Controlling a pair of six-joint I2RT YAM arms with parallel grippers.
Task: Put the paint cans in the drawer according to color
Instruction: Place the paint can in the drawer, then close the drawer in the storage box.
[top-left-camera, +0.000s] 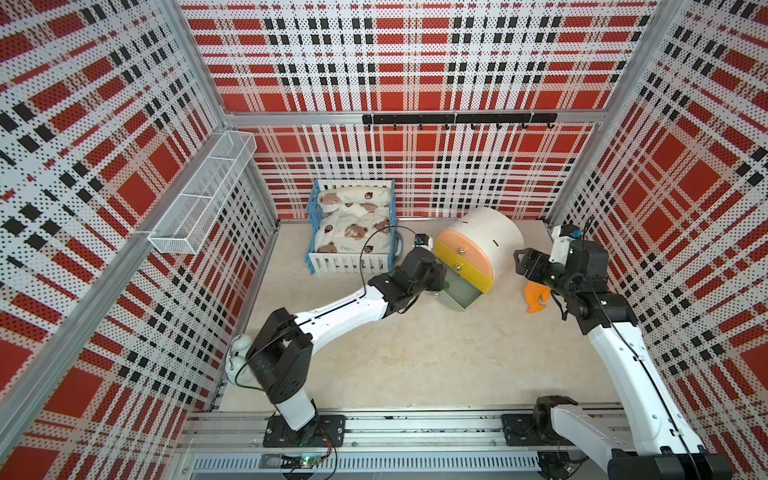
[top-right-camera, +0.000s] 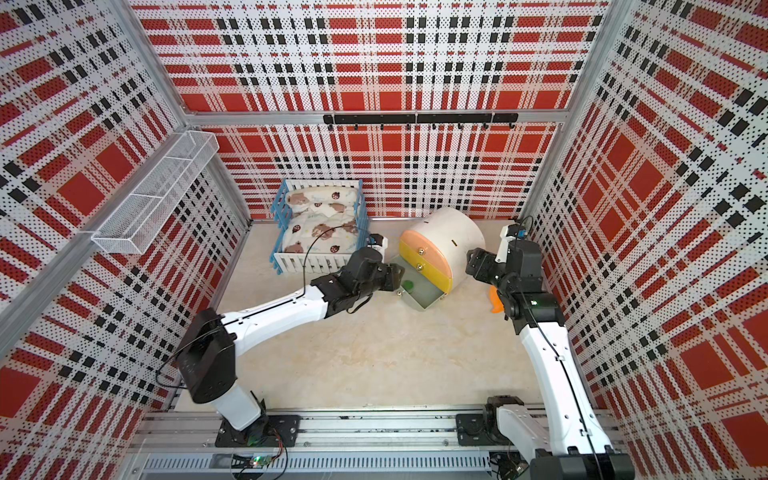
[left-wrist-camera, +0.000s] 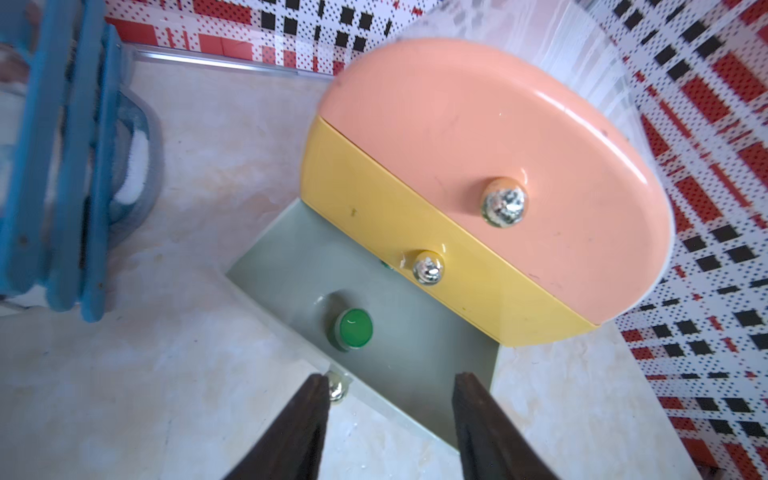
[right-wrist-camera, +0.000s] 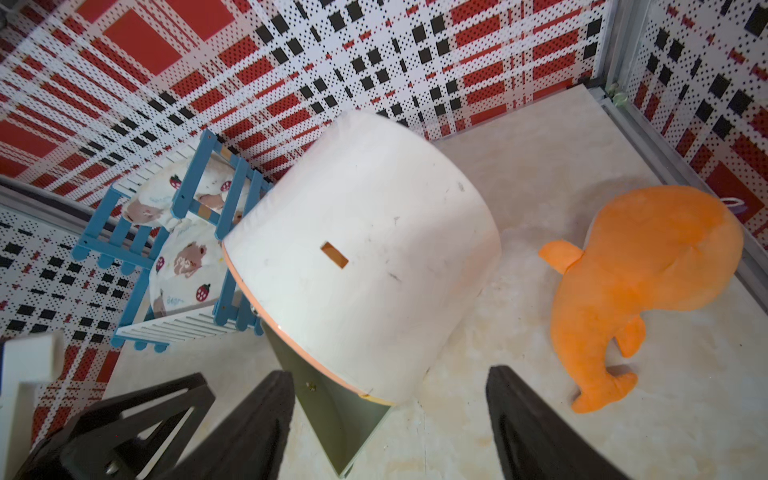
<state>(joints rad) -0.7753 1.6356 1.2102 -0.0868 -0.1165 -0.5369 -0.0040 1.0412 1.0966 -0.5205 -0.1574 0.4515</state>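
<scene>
We see a white cabinet (top-left-camera: 490, 237) with three stacked drawers; the peach and yellow ones are closed and the grey bottom drawer (left-wrist-camera: 399, 374) is pulled out. One green can (left-wrist-camera: 355, 328) sits upright on that drawer's floor, near its front wall. A green speck shows farther back, under the yellow drawer (left-wrist-camera: 374, 199), but it is too small to name. No other cans are in view. The left gripper (left-wrist-camera: 390, 378) hovers above the drawer front, jaws apart and empty, with its fingers well above the drawer knob (left-wrist-camera: 336, 388). The right gripper (right-wrist-camera: 390, 374) hangs at the cabinet's far side, jaws wide and empty, with an orange toy (right-wrist-camera: 648, 282) near it. We judge that a pull-away from this height would not catch the knob or jerk the drawer. A hard shove to close the drawer could slide the unheld cabinet.
</scene>
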